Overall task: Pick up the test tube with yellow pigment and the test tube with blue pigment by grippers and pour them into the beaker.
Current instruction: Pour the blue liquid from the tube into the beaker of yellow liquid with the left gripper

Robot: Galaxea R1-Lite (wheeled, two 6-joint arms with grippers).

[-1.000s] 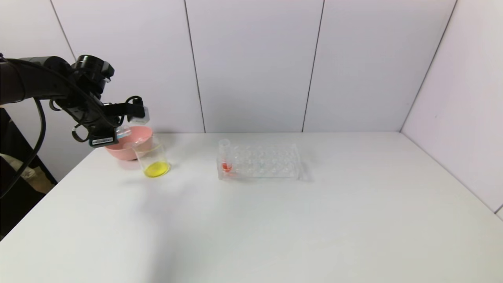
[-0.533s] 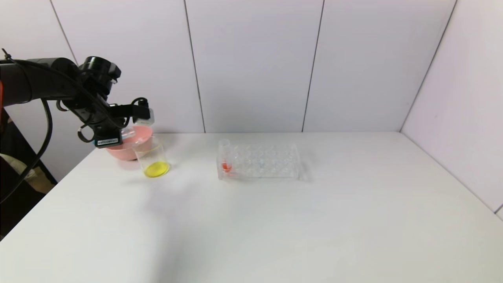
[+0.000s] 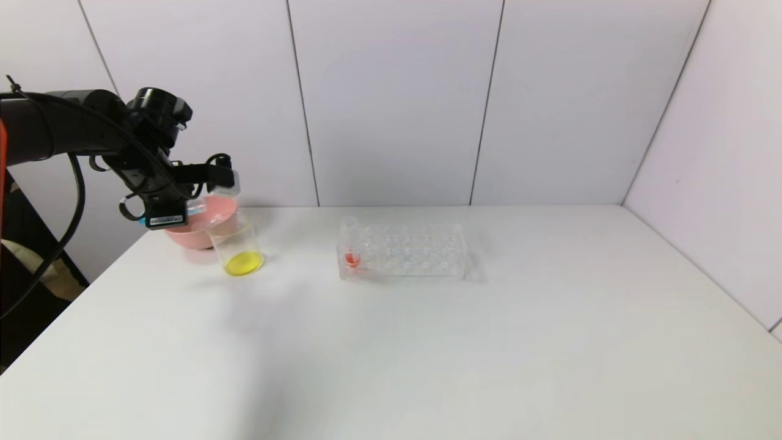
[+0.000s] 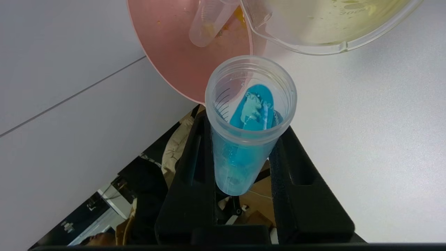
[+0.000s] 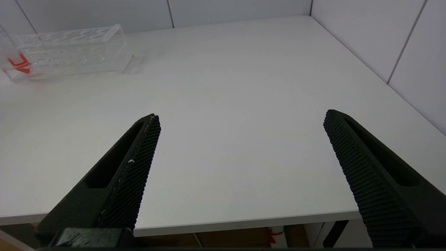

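Observation:
My left gripper [image 3: 183, 205] is shut on the test tube with blue pigment [image 4: 249, 139] and holds it tilted above the table. Its open mouth points at the near rims of the pink bowl and the beaker. Blue liquid lies along the tube's inside. In the head view the tube [image 3: 197, 208] hangs over the bowl's edge, just left of the beaker [image 3: 238, 247], which holds yellow liquid. The beaker's rim [image 4: 324, 48] shows in the left wrist view. A clear tube with yellow traces [image 4: 209, 21] lies in the bowl. My right gripper [image 5: 240, 116] is open and empty above the table's front edge.
The pink bowl [image 3: 183, 232] stands at the back left, touching the beaker; it also shows in the left wrist view [image 4: 174, 52]. A clear many-holed rack [image 3: 409, 250] stands mid-table with a red-orange tube [image 3: 350, 241] at its left end. The table's left edge is close to the bowl.
My left gripper is still in the same place with the blue tube. Nothing else has moved.

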